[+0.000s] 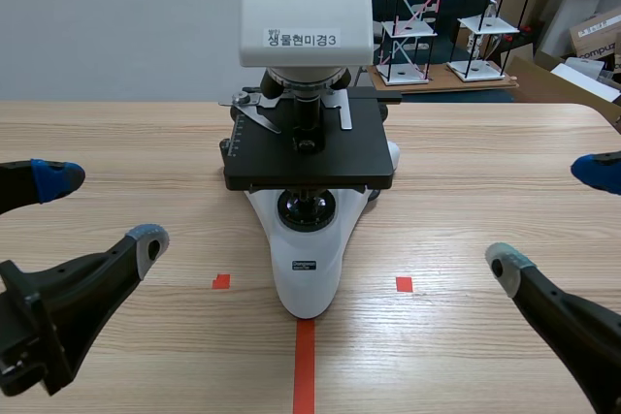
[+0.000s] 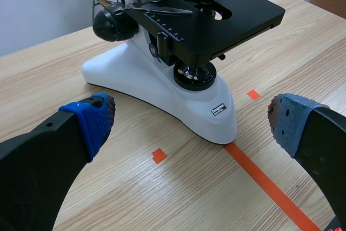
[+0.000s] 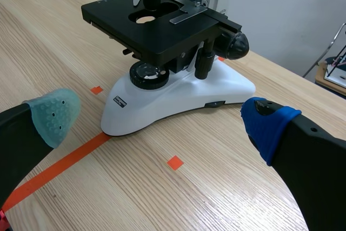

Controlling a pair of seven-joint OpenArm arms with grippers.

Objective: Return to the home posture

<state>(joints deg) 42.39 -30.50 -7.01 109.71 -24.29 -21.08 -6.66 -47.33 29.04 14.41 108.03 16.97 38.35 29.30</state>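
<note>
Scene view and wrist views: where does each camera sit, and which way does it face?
Scene view: between the arms, facing across the table at the microscope; both arms' open jaws show low.
Left wrist view: on the left arm, looking forward and down at the microscope; its open jaws show.
Right wrist view: the same from the right arm.
All share the microscope.

The microscope (image 1: 309, 143) stands in the middle of the table (image 1: 126, 143) and is the big thing in the way. Its wide black stage (image 1: 359, 157) sticks out on both sides over its white foot (image 1: 309, 278). The left gripper (image 1: 102, 208) and the right gripper (image 1: 548, 215), fingers spread, sit well apart from it, with flat wood on each side to pass over. Small shelf racks (image 1: 406, 28) stand past the table's far edge.
</note>
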